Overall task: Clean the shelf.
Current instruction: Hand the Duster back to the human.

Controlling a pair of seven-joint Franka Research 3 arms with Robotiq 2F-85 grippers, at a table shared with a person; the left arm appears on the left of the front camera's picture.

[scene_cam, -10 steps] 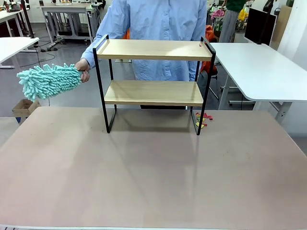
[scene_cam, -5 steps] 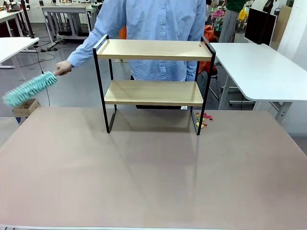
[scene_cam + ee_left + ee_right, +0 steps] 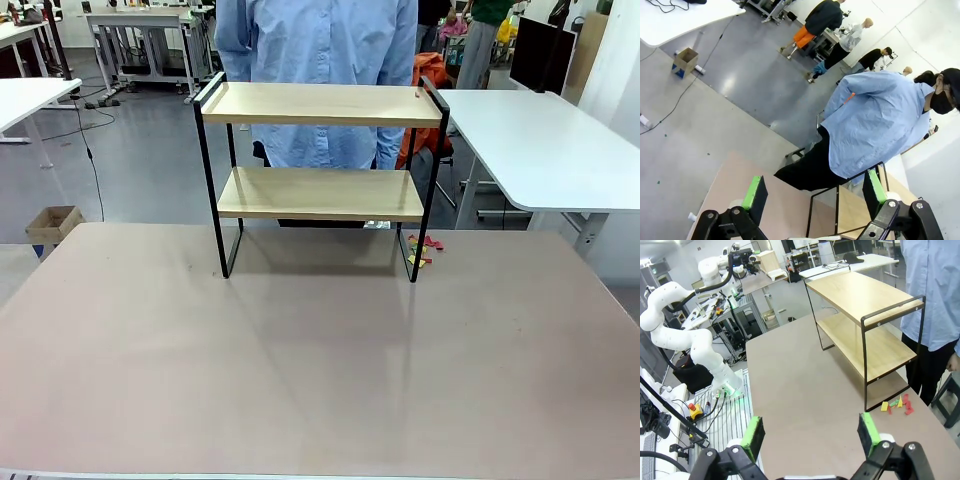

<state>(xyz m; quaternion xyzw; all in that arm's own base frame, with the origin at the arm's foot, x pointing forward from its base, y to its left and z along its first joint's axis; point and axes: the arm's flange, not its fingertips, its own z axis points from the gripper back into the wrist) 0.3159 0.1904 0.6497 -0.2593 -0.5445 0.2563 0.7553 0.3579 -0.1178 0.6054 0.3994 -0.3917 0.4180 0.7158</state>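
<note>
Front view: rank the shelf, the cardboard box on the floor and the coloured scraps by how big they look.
1. shelf
2. cardboard box, though it sits farther back
3. coloured scraps, smallest

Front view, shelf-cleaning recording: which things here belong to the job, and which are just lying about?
Belongs to the job:
- shelf, both boards bare
- left gripper and right gripper, both open and holding nothing
- person standing behind the shelf

Just lying about:
- small coloured scraps on the table by the shelf's right leg
- cardboard box on the floor
</note>
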